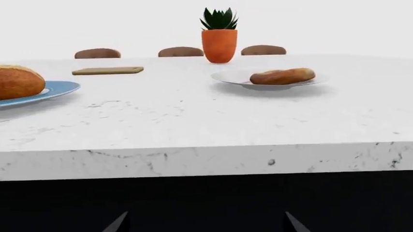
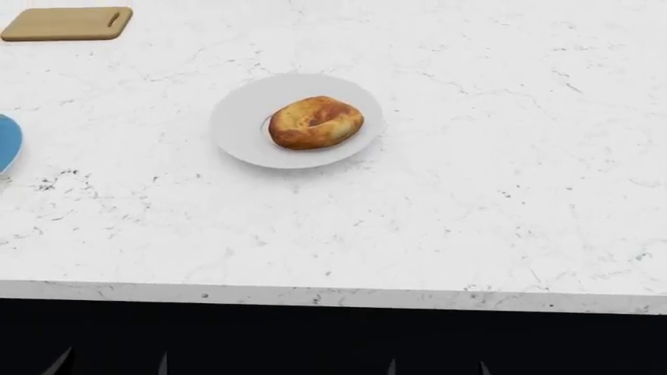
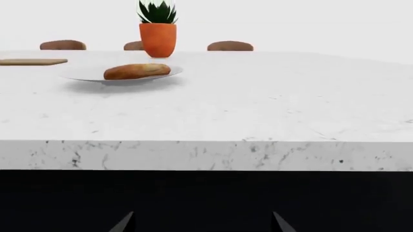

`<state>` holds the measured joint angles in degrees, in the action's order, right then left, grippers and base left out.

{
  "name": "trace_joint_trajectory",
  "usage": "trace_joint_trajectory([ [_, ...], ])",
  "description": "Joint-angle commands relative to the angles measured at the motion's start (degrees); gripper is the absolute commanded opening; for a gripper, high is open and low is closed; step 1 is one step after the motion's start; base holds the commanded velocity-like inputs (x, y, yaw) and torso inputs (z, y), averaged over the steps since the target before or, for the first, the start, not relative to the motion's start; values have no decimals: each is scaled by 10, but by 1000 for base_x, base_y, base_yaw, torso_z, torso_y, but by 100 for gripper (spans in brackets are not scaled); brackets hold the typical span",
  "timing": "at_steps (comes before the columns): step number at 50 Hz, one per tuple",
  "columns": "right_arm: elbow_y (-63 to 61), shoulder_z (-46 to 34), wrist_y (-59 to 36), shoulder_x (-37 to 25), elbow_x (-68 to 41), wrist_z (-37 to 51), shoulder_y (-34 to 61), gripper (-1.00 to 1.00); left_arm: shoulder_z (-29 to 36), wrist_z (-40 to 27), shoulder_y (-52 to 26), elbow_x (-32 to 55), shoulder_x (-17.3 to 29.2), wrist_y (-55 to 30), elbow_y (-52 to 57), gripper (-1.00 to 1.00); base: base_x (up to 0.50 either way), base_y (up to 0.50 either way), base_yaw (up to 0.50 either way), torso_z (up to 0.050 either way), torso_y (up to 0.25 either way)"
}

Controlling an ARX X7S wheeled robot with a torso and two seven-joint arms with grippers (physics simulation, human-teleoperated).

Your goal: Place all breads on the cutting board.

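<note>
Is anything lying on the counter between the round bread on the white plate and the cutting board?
Nothing visible does. In the head view the round bread sits on the white plate, and the counter is bare up to the cutting board. The potted plant stands farther back, off that line.

Kitchen: marble counter (image 2: 469, 195), potted plant (image 1: 219, 38)

Bright, even overhead light, soft shadows cast under the white plate (image 2: 242, 125), no glare, sharp render, table (image 2: 469, 195) front left dark.
</note>
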<state>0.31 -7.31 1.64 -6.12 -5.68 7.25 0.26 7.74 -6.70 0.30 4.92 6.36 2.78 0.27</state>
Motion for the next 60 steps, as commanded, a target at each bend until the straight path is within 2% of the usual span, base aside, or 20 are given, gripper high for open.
trace_joint_trajectory([
  [1, 2, -9, -2, -7, -3, 8, 2, 100, 8, -7, -1, 7, 6, -7, 1, 100, 0, 0, 0, 50, 0],
  [31, -6, -23, 3, -19, -10, 28, 3, 100, 14, -31, -1, 28, 16, -28, 14, 100, 0, 0, 0, 44, 0],
  [32, -92, -18, -83, -68, -26, 40, 18, 100, -16, -103, -44, 81, 60, -114, 100, 100, 0, 0, 0, 0, 0],
  [33, -178, -15, -169, -74, -34, 41, 29, 100, -78, -17, -53, -5, -26, -200, 186, 100, 0, 0, 0, 0, 0],
  [34, -264, -16, -255, -81, -38, 40, 41, 100, -83, 68, -74, -64, -54, -286, 271, 100, 0, 0, 0, 0, 0],
  [35, -350, -16, -329, -87, -37, 44, 50, 100, -87, 71, -98, -62, -47, -372, 357, 100, 0, 0, 0, 0, 0],
  [38, -442, -4, -391, -97, -49, 47, 75, 100, -96, 80, -178, -53, -32, -630, 583, 100, 0, 0, 0, 0, 0],
  [39, -450, -1, -401, -98, -54, 47, 80, 100, -97, 81, -194, -50, -30, -716, 595, 100, 0, 0, 0, 0, 0],
  [41, -485, 14, -452, -100, -74, 47, 108, 100, -99, 75, -237, -33, -20, -773, 597, 100, 0, 0, 0, 0, 0],
  [42, -492, 19, -467, -100, -81, 46, 119, 100, -117, -11, -250, 53, 18, -778, 597, 100, 0, 0, 0, 0, 0],
  [44, -511, 26, -500, -102, -93, 46, 139, 100, -173, -183, -288, 225, 129, -784, 597, 100, 0, 0, 0, 0, 0],
  [45, -528, 31, -528, -105, -102, 47, 157, 100, -190, -269, -315, 311, 144, -802, 597, 100, 0, 0, 0, 0, 0],
  [47, -569, 53, -600, -103, -133, 48, 201, 100, -231, -431, -374, 483, 135, -847, 571, 100, 0, 0, 0, 0, 0],
  [49, -601, 87, -672, -99, -171, 50, 245, 100, -230, -520, -431, 655, 146, -876, 544, 100, 0, 0, 0, 0, 0],
  [51, -603, 117, -710, -130, -282, 111, 295, 100, -201, -637, -484, 827, 191, -849, 510, 100, 0, 0, 0, 0, 0],
  [53, -603, 137, -738, -161, -391, 179, 340, 100, -164, -700, -521, 988, 222, -823, 501, 100, 0, 0, 0, 0, 0],
  [54, -603, 147, -760, -175, -455, 219, 374, 100, -139, -738, -547, 1030, 242, -802, 495, 100, 0, 0, 0, 0, 0],
  [57, -601, 168, -813, -189, -577, 295, 436, 100, -99, -796, -594, 1091, 277, -764, 492, 100, 0, 0, 0, 0, 0],
  [59, -588, 207, -856, -203, -738, 399, 498, 100, -76, -821, -621, 1131, 306, -737, 497, 100, 0, 0, 0, 0, 0],
  [60, -543, 121, -812, -287, -824, 485, 584, 100, -18, -832, -703, 1182, 386, -651, 519, 100, 0, 0, 0, 0, 0],
])
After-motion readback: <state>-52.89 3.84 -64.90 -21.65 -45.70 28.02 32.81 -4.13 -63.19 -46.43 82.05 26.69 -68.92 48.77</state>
